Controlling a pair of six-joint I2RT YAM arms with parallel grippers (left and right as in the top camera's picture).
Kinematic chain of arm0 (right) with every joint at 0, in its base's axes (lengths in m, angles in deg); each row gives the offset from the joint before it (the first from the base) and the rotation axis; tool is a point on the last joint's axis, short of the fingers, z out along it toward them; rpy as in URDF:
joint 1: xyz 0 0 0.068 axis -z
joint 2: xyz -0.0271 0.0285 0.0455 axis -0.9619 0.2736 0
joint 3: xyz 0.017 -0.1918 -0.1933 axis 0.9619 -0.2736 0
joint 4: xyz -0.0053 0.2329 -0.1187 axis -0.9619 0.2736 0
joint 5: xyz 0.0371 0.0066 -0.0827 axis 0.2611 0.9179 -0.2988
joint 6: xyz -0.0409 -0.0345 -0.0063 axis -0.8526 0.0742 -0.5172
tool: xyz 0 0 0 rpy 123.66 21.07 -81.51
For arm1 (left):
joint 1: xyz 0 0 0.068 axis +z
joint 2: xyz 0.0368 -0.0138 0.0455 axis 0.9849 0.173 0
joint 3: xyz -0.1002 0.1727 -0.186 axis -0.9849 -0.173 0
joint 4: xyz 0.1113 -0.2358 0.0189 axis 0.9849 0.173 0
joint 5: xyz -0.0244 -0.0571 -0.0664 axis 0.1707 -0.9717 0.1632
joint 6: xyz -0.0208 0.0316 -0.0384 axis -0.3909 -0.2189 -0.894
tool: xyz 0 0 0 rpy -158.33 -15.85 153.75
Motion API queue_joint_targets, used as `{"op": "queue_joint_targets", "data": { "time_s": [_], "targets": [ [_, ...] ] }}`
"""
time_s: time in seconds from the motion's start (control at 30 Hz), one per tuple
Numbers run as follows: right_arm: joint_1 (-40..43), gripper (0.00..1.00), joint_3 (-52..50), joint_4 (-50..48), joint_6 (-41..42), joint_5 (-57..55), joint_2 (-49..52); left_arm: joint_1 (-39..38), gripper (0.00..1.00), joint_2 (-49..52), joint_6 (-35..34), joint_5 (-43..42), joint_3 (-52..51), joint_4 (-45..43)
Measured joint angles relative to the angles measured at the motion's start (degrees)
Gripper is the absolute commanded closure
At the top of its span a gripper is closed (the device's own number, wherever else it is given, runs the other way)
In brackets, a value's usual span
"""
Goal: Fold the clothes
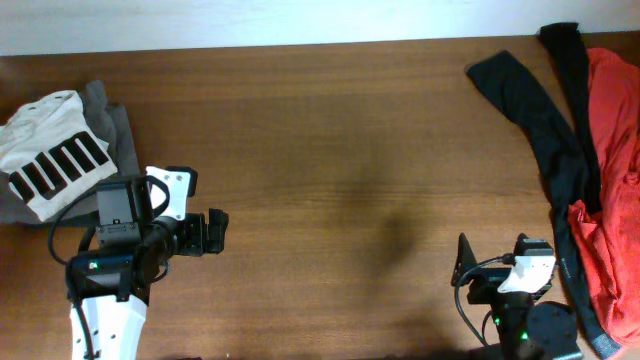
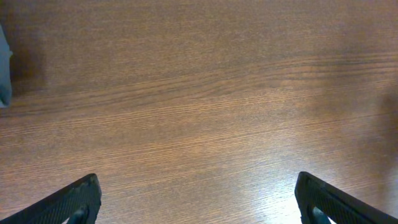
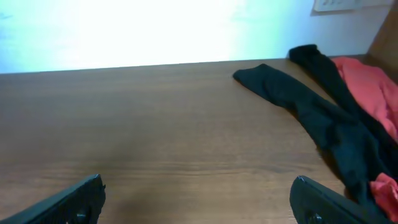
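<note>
Overhead: wood-grain table [image 1: 330, 130] against white wall [image 1: 250, 20]; left gripper [image 2: 198, 180] and right gripper [image 3: 198, 180] spread wide.

The left arm [image 1: 105, 295] comes up from the near left edge of the counter [image 1: 330, 150] and bends to the right. The left tool [image 1: 216, 231] is raised well above the wood, its jaws spread wide and empty. The right arm [image 1: 520, 300] sits folded at the near right edge, and the right tool [image 3: 198, 202] faces the far edge, jaws likewise wide apart and gripping nothing.
</note>
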Motion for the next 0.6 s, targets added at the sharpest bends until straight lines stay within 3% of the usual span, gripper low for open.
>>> {"op": "queue_joint_targets", "data": {
  "time_s": [0.37, 0.6],
  "targets": [
    [6.12, 0.01, -5.14, -12.33, -3.48, 3.04, -0.17, 0.00, 0.01, 0.00, 0.00, 0.00, 0.00, -0.02],
    [6.58, 0.01, -15.21, -25.55, -4.50, 5.95, -0.22, 0.00, 0.01, 0.00, 0.00, 0.00, 0.00, 0.02]
  ]
}}
